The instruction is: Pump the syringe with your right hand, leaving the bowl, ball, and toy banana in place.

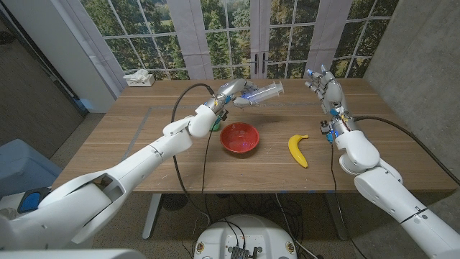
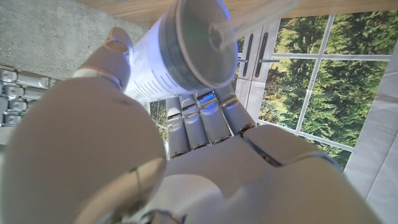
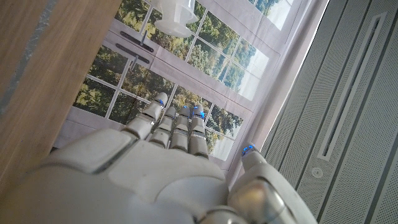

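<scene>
- The fingers (image 2: 202,121) of the left hand (image 1: 228,94) are wrapped round the barrel of the syringe (image 1: 260,92), with the thumb on the other side of it, so this hand has a firm hold of it; the left wrist view shows the barrel lying across the fingers with its nozzle end and clear tip facing the camera.
- In the head view the left hand is raised above the far half of the wooden table (image 1: 144,137), and the syringe juts out of it toward the robot's right, lying roughly level in the air.
- Just beside the left forearm, partly hidden behind it, a small green thing sits on the table; it may be the ball, but I cannot tell.
- The red bowl (image 1: 239,137) stands on the table below the syringe, near the middle.
- The yellow toy banana (image 1: 298,150) lies flat on the wood to the right of the bowl, apart from it.
- The right hand (image 1: 325,88) is lifted above the far right part of the table, fingers straight and a little spread, thumb out to the side, holding nothing; a clear gap separates it from the syringe's plunger end.
- In the right wrist view the right hand's fingers (image 3: 180,127) reach toward the window and the plunger end of the syringe (image 3: 174,17) shows beyond them.
- A white tissue box (image 1: 139,78) sits on the far left corner of the table.
</scene>
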